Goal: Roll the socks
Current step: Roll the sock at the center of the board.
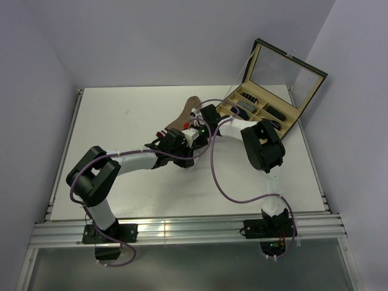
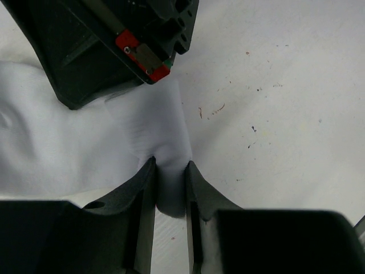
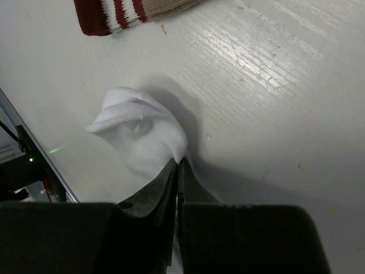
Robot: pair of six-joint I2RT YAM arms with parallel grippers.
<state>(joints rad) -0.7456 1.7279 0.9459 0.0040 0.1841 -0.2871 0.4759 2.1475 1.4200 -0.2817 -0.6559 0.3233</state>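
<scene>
Jaws clenched | my left gripper (image 2: 170,174) and right gripper (image 3: 178,166) pinch the white fabric sock (image 3: 140,134) | tan-brown striped-cuff sock (image 3: 122,12) lies farther

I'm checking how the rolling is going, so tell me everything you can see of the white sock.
The white sock looks like soft knit cloth, plain white wherever it shows. It lies bunched on the table, with one end curled over into a rounded fold. The right gripper is shut on one edge of it, and the left gripper is shut on another fold. The tan sock lies apart and does not touch it.
</scene>
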